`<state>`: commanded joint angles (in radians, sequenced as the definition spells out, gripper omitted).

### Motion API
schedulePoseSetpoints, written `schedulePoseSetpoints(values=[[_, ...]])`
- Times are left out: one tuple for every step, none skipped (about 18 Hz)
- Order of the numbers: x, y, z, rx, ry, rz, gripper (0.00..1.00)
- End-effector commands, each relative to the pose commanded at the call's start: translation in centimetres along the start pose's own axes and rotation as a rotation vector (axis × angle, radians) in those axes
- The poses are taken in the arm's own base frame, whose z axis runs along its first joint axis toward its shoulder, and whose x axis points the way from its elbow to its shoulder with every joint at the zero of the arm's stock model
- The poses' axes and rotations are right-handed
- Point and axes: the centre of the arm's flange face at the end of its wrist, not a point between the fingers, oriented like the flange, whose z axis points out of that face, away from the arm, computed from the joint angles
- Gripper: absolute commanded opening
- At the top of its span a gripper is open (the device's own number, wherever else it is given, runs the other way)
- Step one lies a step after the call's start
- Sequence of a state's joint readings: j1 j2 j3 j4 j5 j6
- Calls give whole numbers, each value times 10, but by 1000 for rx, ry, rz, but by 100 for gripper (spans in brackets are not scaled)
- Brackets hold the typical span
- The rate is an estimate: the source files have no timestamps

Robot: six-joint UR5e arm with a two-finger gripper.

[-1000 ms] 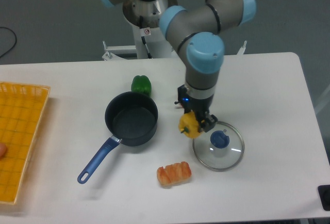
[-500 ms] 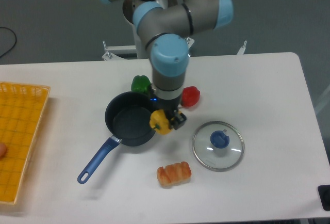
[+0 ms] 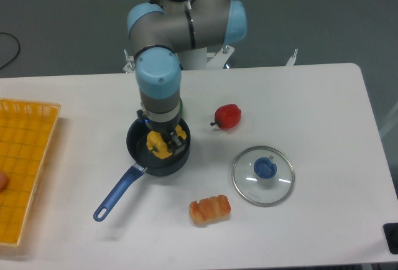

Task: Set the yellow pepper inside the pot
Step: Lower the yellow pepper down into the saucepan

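The dark round pot (image 3: 138, 152) with its long blue handle (image 3: 115, 194) stands left of the table's middle. My gripper (image 3: 163, 144) hangs straight over the pot's opening, shut on the yellow pepper (image 3: 159, 144). The pepper sits within the rim's outline; I cannot tell whether it touches the bottom. The arm's wrist hides the back part of the pot.
A red pepper (image 3: 228, 116) lies right of the pot. The glass lid (image 3: 263, 175) with a blue knob rests further right and nearer. An orange-white food piece (image 3: 210, 209) lies in front. A yellow basket (image 3: 25, 164) stands at the left edge. A sliver of green pepper (image 3: 181, 105) shows behind the wrist.
The gripper has carried the yellow pepper leftward from beside the lid to over the pot. The arm now covers most of the green pepper and the red pepper is uncovered.
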<state>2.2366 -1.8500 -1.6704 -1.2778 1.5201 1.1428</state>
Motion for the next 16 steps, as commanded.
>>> schedulePoseSetpoints(values=[[1,1,3,-4,5,1,61],[3,1,8,-9,11,4,61],[5,1,10,-12,13,7,61],[7,1,13,-22,14,10,61],[10,-3,15,-37,11,19,61],[12,-4,15,-42,9,24,62],[11,-5,16,-42,9,25,61],[12,-4,17,-43,8,25,62],[11,-5,17,-43,7,25,62],[11,-5,17,-43,7,27,62],[11,-5,18,-45,9,28,62],[10,-5,21,-49,12,28,62],[10,-5,22,-56,13,30,62],[10,-4,23,-62,11,30,62],[10,-4,24,-63,13,30,63],[10,-4,25,-66,13,30,64]])
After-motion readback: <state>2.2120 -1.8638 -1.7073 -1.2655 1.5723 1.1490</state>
